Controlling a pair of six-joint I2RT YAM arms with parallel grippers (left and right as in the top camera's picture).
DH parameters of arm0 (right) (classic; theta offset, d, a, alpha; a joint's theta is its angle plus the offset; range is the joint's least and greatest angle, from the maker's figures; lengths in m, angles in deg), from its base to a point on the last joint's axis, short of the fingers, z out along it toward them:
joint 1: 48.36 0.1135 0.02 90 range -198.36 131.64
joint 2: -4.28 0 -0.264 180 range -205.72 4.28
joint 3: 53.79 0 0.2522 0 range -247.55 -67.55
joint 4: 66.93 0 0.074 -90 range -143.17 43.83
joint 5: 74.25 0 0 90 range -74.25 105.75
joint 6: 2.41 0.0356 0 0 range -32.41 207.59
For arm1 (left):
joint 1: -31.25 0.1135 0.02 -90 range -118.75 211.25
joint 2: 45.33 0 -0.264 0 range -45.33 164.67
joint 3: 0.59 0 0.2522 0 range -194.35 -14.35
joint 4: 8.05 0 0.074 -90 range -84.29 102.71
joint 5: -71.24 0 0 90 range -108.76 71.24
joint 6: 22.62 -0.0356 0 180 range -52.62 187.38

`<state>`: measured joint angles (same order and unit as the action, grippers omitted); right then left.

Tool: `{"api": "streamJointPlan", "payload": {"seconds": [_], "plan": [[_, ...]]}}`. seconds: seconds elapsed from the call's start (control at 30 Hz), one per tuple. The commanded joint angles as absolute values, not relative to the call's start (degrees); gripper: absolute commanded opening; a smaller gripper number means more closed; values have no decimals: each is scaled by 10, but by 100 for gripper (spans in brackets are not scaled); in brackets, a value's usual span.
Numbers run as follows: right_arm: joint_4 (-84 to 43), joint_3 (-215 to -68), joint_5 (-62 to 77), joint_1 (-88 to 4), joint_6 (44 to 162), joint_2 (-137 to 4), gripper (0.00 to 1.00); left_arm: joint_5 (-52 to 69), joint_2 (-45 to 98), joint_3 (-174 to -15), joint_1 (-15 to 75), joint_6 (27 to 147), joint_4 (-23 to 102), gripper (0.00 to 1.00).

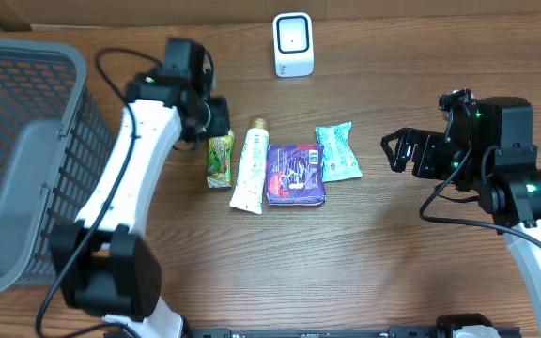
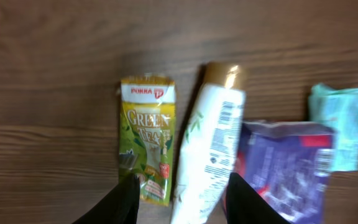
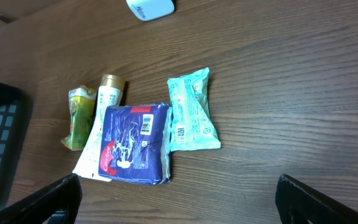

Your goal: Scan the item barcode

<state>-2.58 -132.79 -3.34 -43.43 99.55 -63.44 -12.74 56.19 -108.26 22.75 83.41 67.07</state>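
Four items lie in a row mid-table: a green snack packet (image 1: pixel 220 160), a white tube (image 1: pixel 250 171), a purple pack (image 1: pixel 296 175) and a teal packet (image 1: pixel 337 152). My left gripper (image 1: pixel 214 122) hovers at the far end of the green packet. In the left wrist view its fingers (image 2: pixel 122 202) stand apart, open, above the green packet (image 2: pixel 148 140) and the white tube (image 2: pixel 210 149), whose barcode faces up. Nothing is held. My right gripper (image 1: pixel 397 150) is wide open to the right of the teal packet, with only bare wood between its fingers (image 3: pixel 48 199).
The white scanner (image 1: pixel 293 44) stands at the back of the table, behind the row. A grey mesh basket (image 1: pixel 17 160) fills the left side. The purple pack (image 3: pixel 135 143) shows a barcode on its top face.
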Motion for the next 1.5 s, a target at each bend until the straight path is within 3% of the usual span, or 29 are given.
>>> {"api": "streamJointPlan", "payload": {"seconds": [0.0,0.67,0.7,0.73,0.77,0.8,1.47], "plan": [[-29,-1339,-34,-432,993,-634,100,-145,517,-1143,230,815,700,38],[-29,-1339,-34,-432,993,-634,100,-198,335,-1162,230,845,766,37],[-29,-1339,-34,-432,993,-634,100,-200,334,-1162,230,845,770,39],[-29,-1339,-34,-432,993,-634,100,-206,335,-1162,230,845,775,48],[-29,-1339,-34,-432,993,-634,100,-211,337,-1161,230,845,779,79],[-29,-1339,-34,-432,993,-634,100,-212,339,-1161,230,845,779,100],[-29,-1339,-34,-432,993,-634,100,-219,395,-1160,230,845,778,99]]}}
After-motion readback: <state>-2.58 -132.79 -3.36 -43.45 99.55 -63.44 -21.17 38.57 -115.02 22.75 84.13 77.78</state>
